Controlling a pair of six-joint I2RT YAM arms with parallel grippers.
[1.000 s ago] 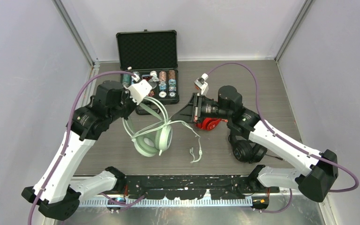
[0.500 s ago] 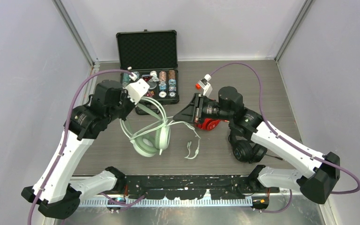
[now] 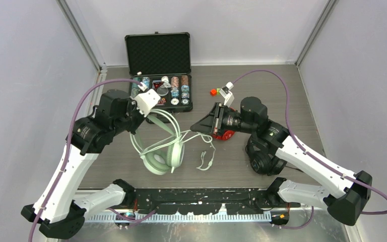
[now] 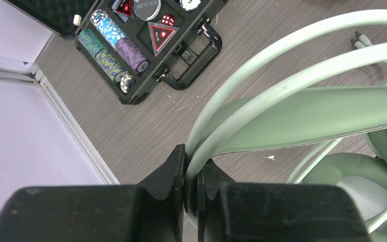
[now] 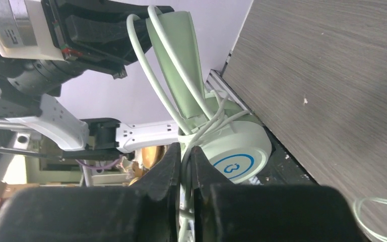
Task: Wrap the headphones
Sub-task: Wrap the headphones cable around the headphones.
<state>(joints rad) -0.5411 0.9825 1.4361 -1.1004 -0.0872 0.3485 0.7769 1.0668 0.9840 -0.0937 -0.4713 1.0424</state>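
The mint-green headphones (image 3: 162, 155) hang mid-table. My left gripper (image 3: 142, 119) is shut on their thin headband wire (image 4: 216, 138) and holds them up. Their white cable (image 3: 197, 135) runs right to my right gripper (image 3: 195, 127), which is shut on it; in the right wrist view the cable (image 5: 201, 133) passes between the jaws beside the white earcup (image 5: 234, 150). The cable's loose end (image 3: 205, 160) lies on the table. The red headphones (image 3: 227, 134) sit mostly hidden under my right wrist. The black headphones (image 3: 263, 160) lie under the right arm.
An open black case (image 3: 158, 70) of poker chips stands at the back, also in the left wrist view (image 4: 146, 45). A small red and green object (image 3: 214, 92) lies on the table right of the case. Grey walls close in both sides.
My right gripper has drawn back to the right with the cable, uncovering the small red object. The mint-green headphones have shifted slightly down and left, and the loose cable end moved left.
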